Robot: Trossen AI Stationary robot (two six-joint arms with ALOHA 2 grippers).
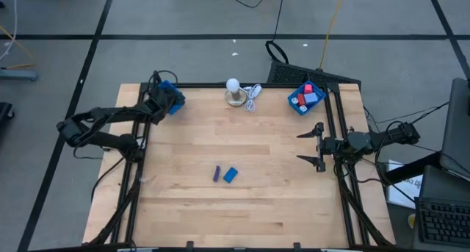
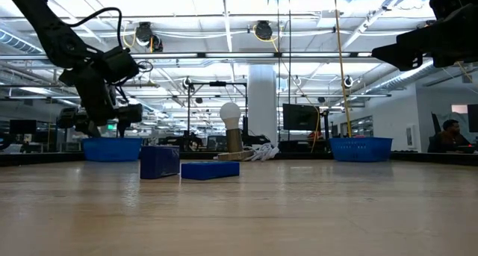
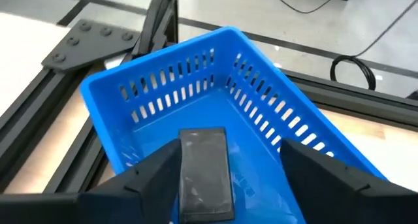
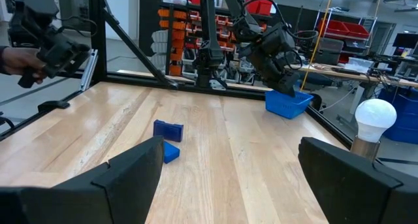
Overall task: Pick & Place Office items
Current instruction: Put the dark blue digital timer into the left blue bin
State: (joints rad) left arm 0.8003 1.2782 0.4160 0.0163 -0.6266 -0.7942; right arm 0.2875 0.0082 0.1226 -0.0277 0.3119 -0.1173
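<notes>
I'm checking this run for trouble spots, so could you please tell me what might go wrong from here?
1. The left claw hangs over the left blue tray with a dark grey block lying in it; the claw may snag on the slotted wall.
2. The purple block and blue block lie close together mid-table, so grasping one could knock the other.
3. The right claw waits open by the table edge.

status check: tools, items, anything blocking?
Left tool over left blue tray, dark grey block in the tray. Right tool open, waiting at right edge. Two blue blocks mid-table. Nothing blocking.
</notes>
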